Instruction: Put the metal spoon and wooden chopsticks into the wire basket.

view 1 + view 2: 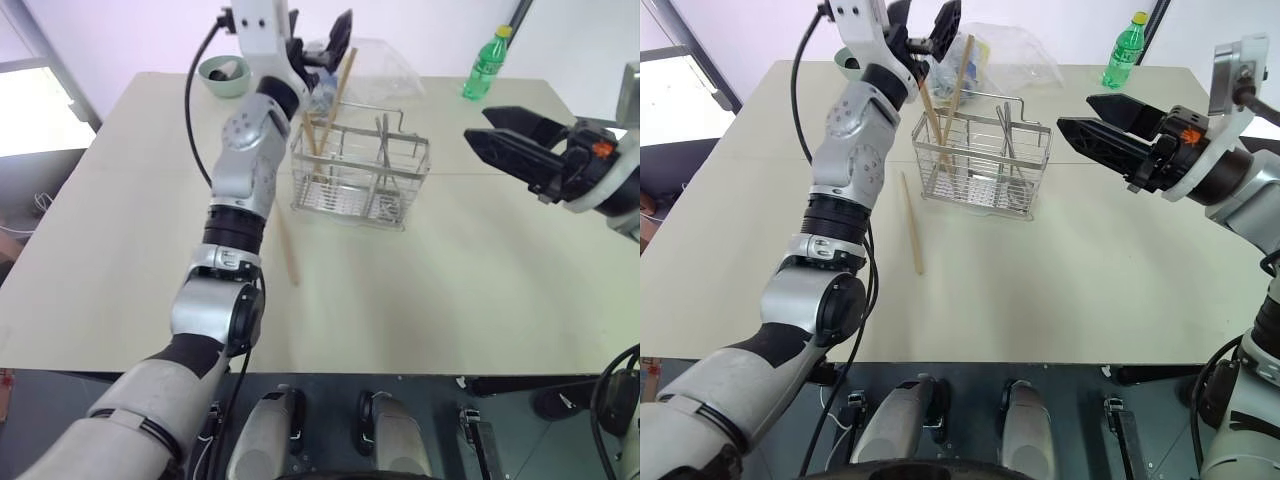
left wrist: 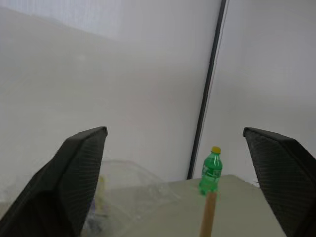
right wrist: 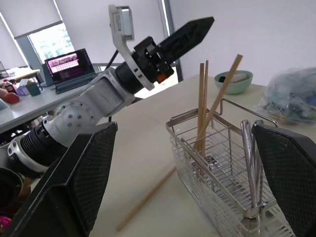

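A pale bench point(image 1: 420, 290) runs to a white wall. The left claw point(image 1: 925, 25), fingers apart and empty, hovers above the wire basket point(image 1: 980, 165). Three wooden chopsticks point(image 1: 952, 85) stand inside; one chopstick point(image 1: 911, 223) lies below-left. Two metal utensils stand inside. The right claw point(image 1: 1090, 115), spread, holds nothing, right of the basket.

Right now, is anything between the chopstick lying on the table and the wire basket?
Nothing visible. The loose chopstick lies flat on bare table just to the left of the wire basket, with open surface between them. The left gripper hangs open above the basket's left end, over the chopsticks already standing inside.
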Tool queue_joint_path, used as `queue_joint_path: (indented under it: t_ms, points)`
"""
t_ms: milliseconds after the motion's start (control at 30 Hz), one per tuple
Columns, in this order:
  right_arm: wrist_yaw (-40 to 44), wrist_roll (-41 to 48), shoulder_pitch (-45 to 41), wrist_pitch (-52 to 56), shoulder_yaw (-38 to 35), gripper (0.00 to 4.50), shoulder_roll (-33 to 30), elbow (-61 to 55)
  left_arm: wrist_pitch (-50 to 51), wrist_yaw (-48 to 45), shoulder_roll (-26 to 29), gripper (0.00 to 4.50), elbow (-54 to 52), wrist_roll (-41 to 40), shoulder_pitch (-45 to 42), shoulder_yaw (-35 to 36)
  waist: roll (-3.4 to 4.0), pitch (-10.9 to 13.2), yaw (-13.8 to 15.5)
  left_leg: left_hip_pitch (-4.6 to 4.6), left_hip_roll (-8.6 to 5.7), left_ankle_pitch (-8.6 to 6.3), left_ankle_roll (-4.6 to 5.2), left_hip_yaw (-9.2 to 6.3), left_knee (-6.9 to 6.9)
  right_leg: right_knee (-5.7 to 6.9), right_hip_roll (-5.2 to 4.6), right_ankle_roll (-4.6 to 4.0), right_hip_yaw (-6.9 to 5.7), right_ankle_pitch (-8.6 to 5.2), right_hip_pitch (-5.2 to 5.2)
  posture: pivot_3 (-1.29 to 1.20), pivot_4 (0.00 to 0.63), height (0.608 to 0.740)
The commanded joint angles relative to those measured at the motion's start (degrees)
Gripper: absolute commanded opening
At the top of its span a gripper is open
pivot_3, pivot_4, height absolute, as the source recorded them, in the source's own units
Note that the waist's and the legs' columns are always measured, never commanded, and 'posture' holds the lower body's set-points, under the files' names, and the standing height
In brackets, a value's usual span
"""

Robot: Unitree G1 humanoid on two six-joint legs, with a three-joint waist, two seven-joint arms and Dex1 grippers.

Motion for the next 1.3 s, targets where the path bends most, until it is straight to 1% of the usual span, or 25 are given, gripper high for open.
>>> queue_joint_path:
  t_ms: [33, 133, 200, 267, 367, 467, 533, 600, 767, 900, 1067, 1300]
  points:
    - [0.82, -0.65, -1.12, -1.91, 0.15, 4.5, -0.76, -0.04, 12.47, 3.27, 3.4, 4.43, -10.94, -2.21, -0.87, 1.13, 0.0, 0.0, -0.08, -0.01, 0.0, 0.0, 0.0, 0.0, 0.0, 0.0, 0.01, 0.0, 0.0, 0.0, -0.01, 0.0, 0.15, 0.686]
    - [1.2, -1.01, -0.98, -2.59, 0.61, 4.5, -0.32, 0.31, 27.57, 13.23, 7.24, 4.43, -14.78, -3.57, -2.94, 6.41, 0.0, 0.0, -0.32, 0.0, 0.03, 0.0, 0.0, -0.02, -0.01, 0.02, 0.05, 0.0, 0.03, -0.01, -0.04, 0.0, 0.15, 0.686]
    - [1.7, -1.49, -0.75, -3.27, 1.02, 4.5, 0.0, 0.55, 37.77, 21.11, 9.52, 4.43, -13.81, -2.4, -3.65, 9.71, 0.02, -0.01, -0.29, 0.04, 0.05, 0.0, 0.0, -0.03, -0.02, 0.07, 0.09, 0.0, 0.04, -0.01, -0.05, 0.0, 0.15, 0.686]
    - [2.26, -1.98, -0.73, -3.96, 1.51, 4.5, 0.28, 1.07, 45.66, 27.23, 10.85, 4.43, -11.82, -0.97, -3.7, 12.29, 0.02, -0.01, -0.19, 0.13, 0.05, 0.01, 0.01, -0.02, -0.02, 0.1, 0.12, 0.02, 0.04, -0.02, 0.05, 0.0, 0.15, 0.686]
    - [3.09, -2.75, -1.08, -4.77, 2.5, 4.5, 0.53, 1.88, 53.61, 32.23, 10.22, 4.43, -9.03, -1.06, -3.01, 15.98, -0.02, -0.01, 0.26, 0.27, 0.03, 0.01, 0.01, -0.03, -0.02, 0.09, 0.11, 0.05, 0.02, -0.04, 0.28, 0.0, 0.15, 0.686]
    - [3.71, -3.36, -1.76, -5.33, 3.62, 4.5, 0.84, 2.45, 59.2, 33.88, 8.17, 4.43, -7.42, -1.46, -1.64, 17.78, -0.04, 0.0, 0.58, 0.26, -0.06, 0.02, -0.01, -0.06, 0.03, 0.08, 0.06, 0.07, 0.0, -0.05, 0.34, 0.0, 0.15, 0.686]
    - [3.27, -5.62, -2.78, -6.95, 5.32, 4.5, 1.71, 3.34, 58.16, 34.05, 6.4, 4.43, -7.42, -0.13, 0.93, 15.88, -0.05, 0.0, 0.44, 0.26, -0.07, 0.14, -0.22, -0.05, 0.03, 0.06, 0.05, 0.07, 0.0, -0.05, 0.34, 0.0, 0.15, 0.686]
    - [2.7, -5.76, -4.11, -6.91, 6.05, 4.5, 2.59, 3.8, 58.13, 34.16, 4.44, 4.43, -6.21, 0.49, 2.41, 15.03, -0.05, 0.0, 0.12, 0.26, -0.06, 0.15, -0.29, -0.04, 0.03, 0.07, 0.05, 0.07, 0.01, -0.05, 0.31, 0.0, 0.15, 0.686]
    - [3.72, -4.81, -4.56, -5.8, 6.24, 4.5, 2.18, 2.87, 57.06, 33.3, 2.21, 4.43, 0.03, 1.39, 2.53, 13.82, -0.06, 0.01, 0.0, 0.16, -0.06, 0.26, -0.48, -0.03, -0.05, 0.09, 0.05, 0.06, 0.04, -0.05, 0.09, 0.0, 0.15, 0.686]
    - [3.46, -4.88, -4.4, -5.75, 6.08, 4.5, 2.3, 2.77, 51.73, 31.56, 2.22, 4.43, 5.03, 3.12, 1.91, 11.44, -0.06, 0.01, 0.0, 0.16, -0.05, 0.24, -0.49, -0.02, -0.06, 0.09, 0.04, 0.06, 0.04, -0.05, 0.07, 0.0, 0.15, 0.686]
    - [2.21, -4.88, -3.56, -6.48, 5.25, 4.5, 3.1, 2.18, 49.7, 28.7, 1.63, 4.43, 12.19, 4.45, 0.16, 8.35, -0.06, 0.01, 0.14, 0.13, -0.06, 0.21, -0.52, -0.02, -0.06, 0.08, -0.01, 0.05, 0.04, -0.04, 0.07, 0.0, 0.15, 0.686]
    - [1.37, -4.77, -1.75, -7.16, 4.22, 4.5, 3.93, 0.98, 47.76, 25.55, 2.1, 4.43, 20.88, 3.71, -2.23, 9.11, -0.04, -0.01, 0.13, 0.13, -0.06, 0.04, -0.31, -0.03, -0.06, 0.1, -0.02, 0.05, 0.04, -0.04, 0.05, 0.0, 0.15, 0.686]
